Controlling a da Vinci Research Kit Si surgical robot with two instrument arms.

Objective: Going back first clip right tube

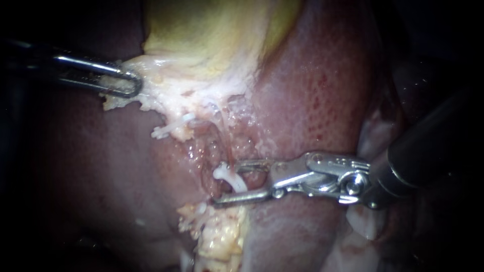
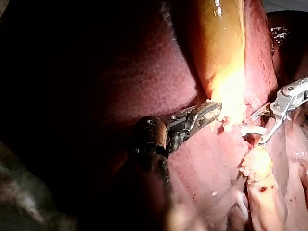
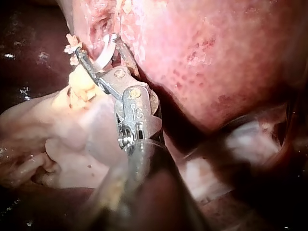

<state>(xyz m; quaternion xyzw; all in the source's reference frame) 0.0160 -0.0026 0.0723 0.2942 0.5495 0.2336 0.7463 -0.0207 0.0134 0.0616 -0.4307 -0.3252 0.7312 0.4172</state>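
Right instrument (image 1: pixel 226 182), end effector released, straddles a white clip (image 1: pixel 221 172); left instrument (image 1: pixel 132 83) grasps pale gallbladder tissue (image 1: pixel 166 95).

No text, label, brand, number or sign could be read in any of the three views, except a small marking like "IS" on the instrument's metal jaw housing in the right wrist view.
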